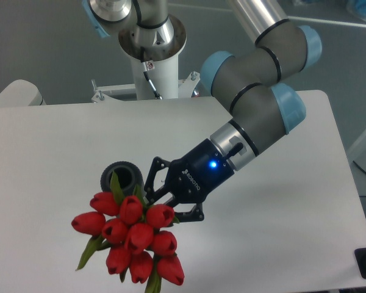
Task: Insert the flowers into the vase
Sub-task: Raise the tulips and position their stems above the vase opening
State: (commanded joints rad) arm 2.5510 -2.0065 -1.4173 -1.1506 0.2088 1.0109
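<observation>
Gripper (151, 198) clamped on the tulips (134, 238) beside the vase (122, 177); carrying step, next needs stems lowered into its mouth.

Flowers (134, 241): red buds, green leaves. Vase (123, 177): dark grey. Gripper (151, 201): black, blue indicator lit. Table (61, 140): white.

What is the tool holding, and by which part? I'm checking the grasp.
The tool holds the flowers, gripping the bunch just under the blooms; the exact contact is hidden.

Glossy plastic-looking red flowers (134, 238), a matt ribbed dark vase (121, 177), a smooth matt white table (280, 244).
</observation>
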